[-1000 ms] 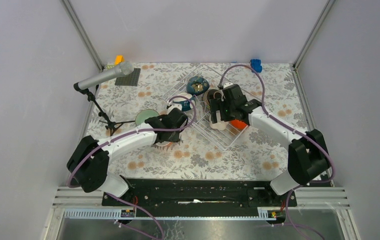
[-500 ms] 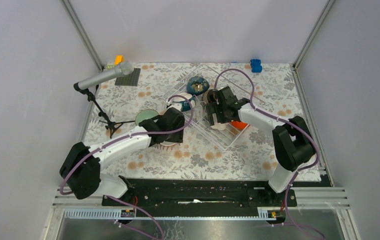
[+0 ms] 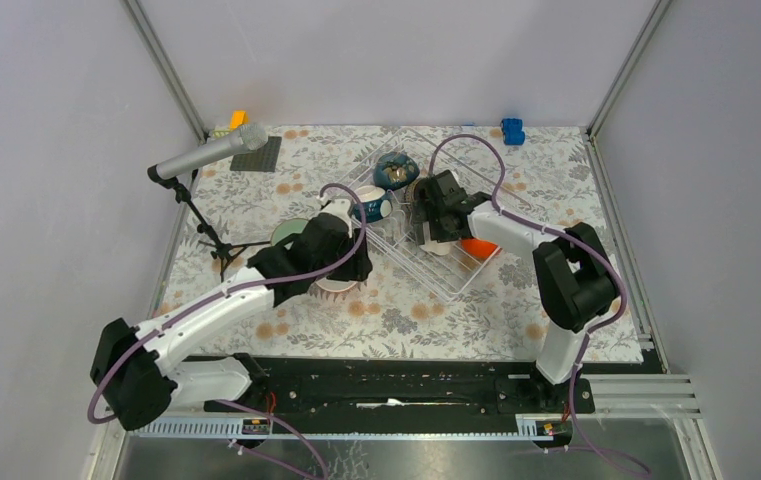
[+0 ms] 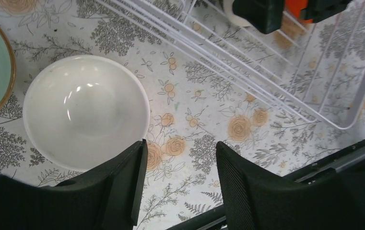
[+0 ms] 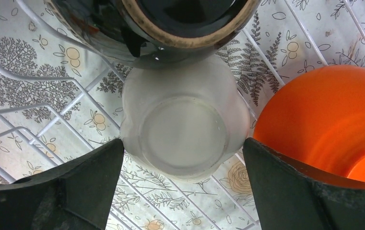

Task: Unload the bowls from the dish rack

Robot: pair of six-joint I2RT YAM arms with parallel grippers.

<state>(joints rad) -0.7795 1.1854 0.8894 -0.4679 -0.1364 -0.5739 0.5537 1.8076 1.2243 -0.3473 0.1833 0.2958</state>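
The left arm (image 3: 211, 310) stretches from its base at the near left corner diagonally forward and to the right, its white forearm nearly straight and low. Its black wrist is bent so that the left hand (image 3: 341, 268) points down at the surface. In the left wrist view its two black fingers (image 4: 118, 187) stand partly apart, with nothing clamped between them. The right arm (image 3: 516, 235) rises from its base at the near right, folds sharply at the elbow and reaches left toward the middle. The right hand (image 3: 434, 228) also points down, its fingers (image 5: 75, 191) spread wide.
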